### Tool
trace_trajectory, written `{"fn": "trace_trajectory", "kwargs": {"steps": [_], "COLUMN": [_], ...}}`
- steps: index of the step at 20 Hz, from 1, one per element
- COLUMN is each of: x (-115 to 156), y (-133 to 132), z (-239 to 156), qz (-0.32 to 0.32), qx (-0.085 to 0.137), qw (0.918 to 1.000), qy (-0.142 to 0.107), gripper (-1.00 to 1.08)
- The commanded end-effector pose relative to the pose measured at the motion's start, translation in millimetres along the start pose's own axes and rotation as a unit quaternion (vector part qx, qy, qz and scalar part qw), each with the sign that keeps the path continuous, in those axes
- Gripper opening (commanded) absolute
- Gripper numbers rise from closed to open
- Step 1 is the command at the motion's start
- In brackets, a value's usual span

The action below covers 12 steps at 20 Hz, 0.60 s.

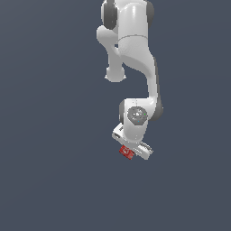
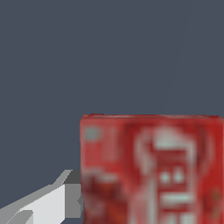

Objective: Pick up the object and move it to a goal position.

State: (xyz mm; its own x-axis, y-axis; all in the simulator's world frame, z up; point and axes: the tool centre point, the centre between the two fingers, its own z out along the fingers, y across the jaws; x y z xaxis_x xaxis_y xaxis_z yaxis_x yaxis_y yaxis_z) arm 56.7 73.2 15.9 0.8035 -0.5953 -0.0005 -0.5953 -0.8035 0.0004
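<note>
The white Panda arm [image 1: 135,54] hangs down through the middle of the exterior view, its wrist bent so that the gripper [image 1: 131,151] sits low and tilted toward the exterior view's right. The object, a small flat red box [image 1: 126,152] with pale markings on its face, lies at the tip of the gripper, touching its lower edge and poking out toward the exterior view's left, tilted along with the hand. In the wrist view the red box [image 2: 151,170] fills most of the near field, its printed face blurred but showing white shapes on red, and one of the white fingers [image 2: 52,201] presses against the box's side edge; the other finger is out of the frame, so the fingers look closed on the box, gripping it across its narrow width. Around the arm there is only a plain, even slate-grey ground [image 1: 45,135], with no visible bench edge and nothing beside the box or in the path of the gripper in either view
</note>
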Motion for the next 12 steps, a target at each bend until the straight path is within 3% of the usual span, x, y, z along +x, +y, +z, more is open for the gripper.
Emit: {"fn": "trace_trajectory", "kwargs": {"steps": [1, 12], "x": [0.2, 2.6], "y": [1.5, 34.1], "z": [-2.5, -44.2], "qz": [0.0, 0.0], "qx": [0.0, 0.001], "qw": [1.0, 1.0], "qy": [0.0, 0.0], "gripper": [-1.0, -1.0]}}
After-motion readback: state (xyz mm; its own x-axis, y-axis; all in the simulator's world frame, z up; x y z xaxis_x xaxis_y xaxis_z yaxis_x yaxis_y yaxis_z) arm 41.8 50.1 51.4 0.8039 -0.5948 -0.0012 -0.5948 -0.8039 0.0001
